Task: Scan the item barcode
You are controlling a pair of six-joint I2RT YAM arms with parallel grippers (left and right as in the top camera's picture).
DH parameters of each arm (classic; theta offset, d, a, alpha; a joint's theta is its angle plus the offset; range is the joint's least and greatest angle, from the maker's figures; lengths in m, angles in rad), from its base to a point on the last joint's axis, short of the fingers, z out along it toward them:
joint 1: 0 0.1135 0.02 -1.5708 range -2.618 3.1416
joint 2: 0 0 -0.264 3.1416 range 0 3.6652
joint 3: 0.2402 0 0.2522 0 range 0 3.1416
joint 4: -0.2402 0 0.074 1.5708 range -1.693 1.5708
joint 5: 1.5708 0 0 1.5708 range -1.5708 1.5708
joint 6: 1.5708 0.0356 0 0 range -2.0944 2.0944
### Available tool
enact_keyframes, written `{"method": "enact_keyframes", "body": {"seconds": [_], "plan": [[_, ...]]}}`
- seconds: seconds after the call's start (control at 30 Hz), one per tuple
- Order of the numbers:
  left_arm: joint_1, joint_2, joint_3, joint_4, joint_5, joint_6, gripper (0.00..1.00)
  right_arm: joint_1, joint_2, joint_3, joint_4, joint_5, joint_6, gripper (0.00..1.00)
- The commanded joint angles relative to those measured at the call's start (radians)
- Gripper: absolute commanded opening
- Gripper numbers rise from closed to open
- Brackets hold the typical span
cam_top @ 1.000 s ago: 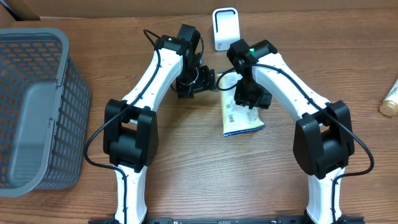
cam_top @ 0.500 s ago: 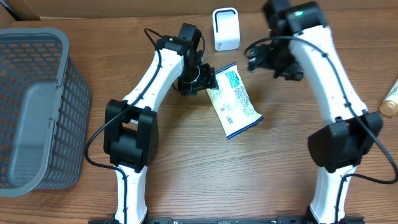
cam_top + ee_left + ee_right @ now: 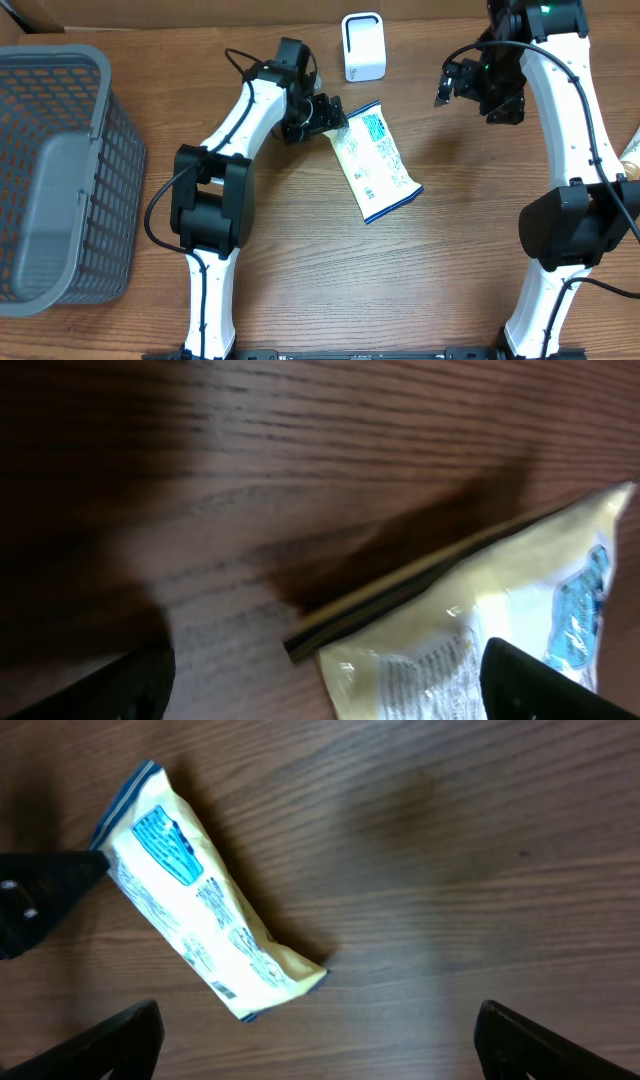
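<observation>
The packet [image 3: 375, 160] looks light, soft and crinkly. The left hand [image 3: 328, 118] is wide at its flat end, a good pinching spot. The right hand [image 3: 452, 82] is wide, empty.

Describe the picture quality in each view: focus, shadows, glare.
Overhead: sharp and evenly lit, soft shadows beside the arms, no strong glare on the packet. Left wrist: very close and soft, heavy shadow over the upper left of the table, the fingers dark smears in the bottom corners. Right wrist: packet crisp, one faint shadow patch above centre.
</observation>
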Motion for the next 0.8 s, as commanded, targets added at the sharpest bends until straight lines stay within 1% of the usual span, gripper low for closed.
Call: {"method": "enact_keyframes", "body": {"seconds": [0.0,0.17,0.27,0.3,0.33,0.37,0.4,0.47,0.5,0.57,0.63,0.67,0.7,0.77], "plan": [[0.002,0.061,0.006,0.024,0.15,0.0,0.93,0.003,-0.014,-0.011,0.026,-0.013,-0.026,1.0],[-0.008,0.121,0.006,0.053,0.33,0.001,0.94,-0.015,-0.013,-0.036,0.039,-0.031,-0.026,1.0],[-0.011,0.146,0.006,0.062,0.396,0.011,0.91,-0.017,-0.013,-0.101,0.07,-0.073,-0.026,0.99],[-0.012,0.151,0.006,0.06,0.395,0.012,0.89,-0.017,-0.013,-0.132,0.092,-0.093,-0.026,0.96],[-0.013,0.154,0.006,0.056,0.394,0.012,0.87,-0.016,-0.013,-0.17,0.122,-0.114,-0.026,0.89],[-0.015,0.154,0.006,0.054,0.393,0.017,0.8,-0.014,-0.013,-0.21,0.157,-0.132,-0.026,0.84],[-0.017,0.154,0.006,0.054,0.391,0.024,0.77,-0.012,-0.013,-0.251,0.194,-0.149,-0.025,0.75],[-0.02,0.154,0.006,0.054,0.393,0.023,0.63,-0.009,-0.013,-0.341,0.279,-0.194,-0.022,0.61],[-0.021,0.154,0.006,0.054,0.394,0.023,0.61,-0.009,-0.013,-0.387,0.322,-0.219,-0.018,0.58],[-0.023,0.154,0.006,0.05,0.384,0.023,0.6,-0.009,-0.013,-0.486,0.426,-0.302,-0.018,0.55],[-0.029,0.154,0.006,0.05,0.365,0.023,0.61,-0.008,-0.013,-0.56,0.515,-0.386,-0.018,0.45],[-0.034,0.154,0.006,0.051,0.357,0.023,0.62,-0.005,-0.013,-0.601,0.561,-0.434,-0.018,0.42],[-0.037,0.154,0.006,0.051,0.356,0.023,0.63,-0.001,-0.013,-0.62,0.582,-0.447,-0.018,0.41],[-0.045,0.154,0.006,0.052,0.356,0.022,0.68,0.013,-0.013,-0.655,0.623,-0.451,-0.011,0.4]]}}
